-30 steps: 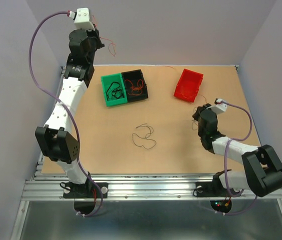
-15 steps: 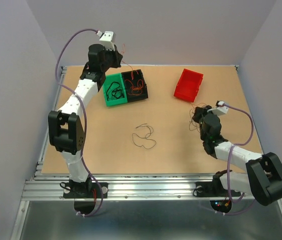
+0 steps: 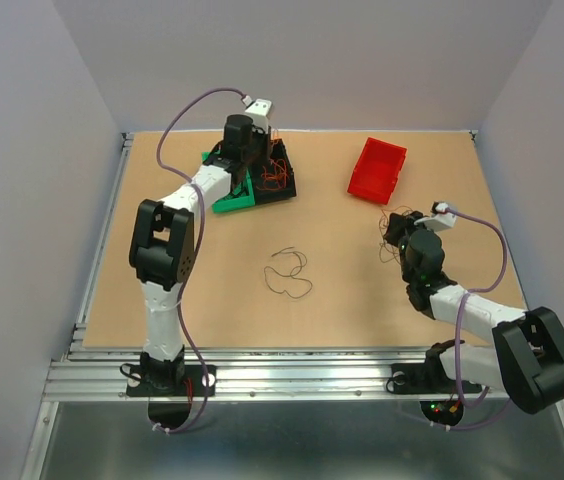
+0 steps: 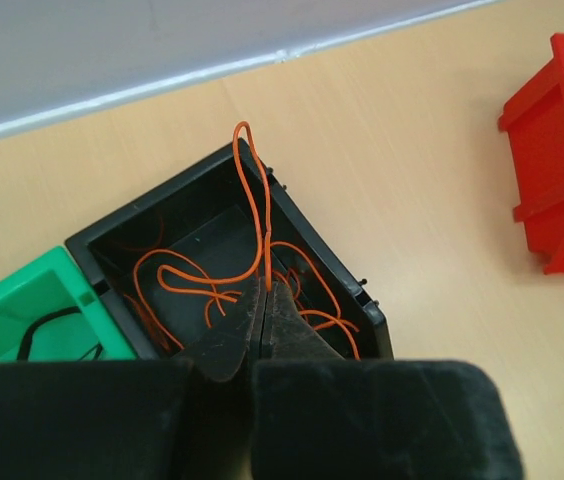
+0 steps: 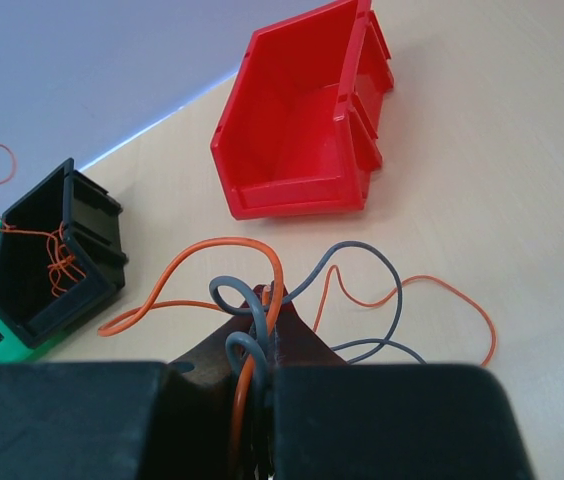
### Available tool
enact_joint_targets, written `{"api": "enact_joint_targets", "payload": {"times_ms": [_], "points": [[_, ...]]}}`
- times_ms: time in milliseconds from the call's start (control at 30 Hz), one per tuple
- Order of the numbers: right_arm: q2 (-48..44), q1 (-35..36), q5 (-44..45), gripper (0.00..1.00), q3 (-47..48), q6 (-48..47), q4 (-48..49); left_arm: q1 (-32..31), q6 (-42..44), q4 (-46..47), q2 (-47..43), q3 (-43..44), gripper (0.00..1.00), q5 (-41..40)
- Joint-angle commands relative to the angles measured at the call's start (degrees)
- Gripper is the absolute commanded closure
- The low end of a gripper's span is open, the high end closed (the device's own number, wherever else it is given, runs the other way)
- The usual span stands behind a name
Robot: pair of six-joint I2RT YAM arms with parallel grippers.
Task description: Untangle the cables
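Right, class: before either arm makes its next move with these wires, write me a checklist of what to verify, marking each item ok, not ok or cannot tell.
1. Grip of the left gripper on its orange strand: ok, shut on it.
2. That strand over the black bin: ok.
3. Strand free of the other orange wires in that bin: cannot tell.
4. Grip of the right gripper on the orange and grey bundle: ok, shut on it.
5. Bundle separated: not ok, the two colours loop together at the fingertips.
6. Room in the red bin: ok, nothing in it.
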Motion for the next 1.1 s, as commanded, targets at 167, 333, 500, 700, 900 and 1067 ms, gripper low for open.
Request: {"api": "enact_joint_targets", "payload": {"times_ms": [167,333,500,700,900,1067], "points": [[-2.07,0.21,-0.15,0.99,-1.55,-0.88,4.08,-1.57,0.26,-3.95,6.36,4.79,1.00,-11.32],[-2.24,0.21,0.11,0.99,-1.73,-0.79,4.08,-1.56,1.05,-8.87,10.49,9.35,1.00,-11.42],[-1.98,0.21,-0.15,0.99,-1.56,-0.70,4.08,-1.57,1.76,-16.85,14.35,14.98,0.89,-7.74],[0.47,0.21,-4.53,1.00,0.63,-3.15,4.08,-1.39,3.95,-12.50,8.32,9.39,0.40,-6.14],[4.52,0.38,-27.11,0.99,5.38,-11.16,4.17,-2.09,6.41,0.60,-8.03,-7.67,0.14,-1.93],[5.49,1.00,-43.91,0.99,7.06,-14.23,4.08,-7.17,14.39,12.11,-22.62,-23.46,0.09,4.22]]}}
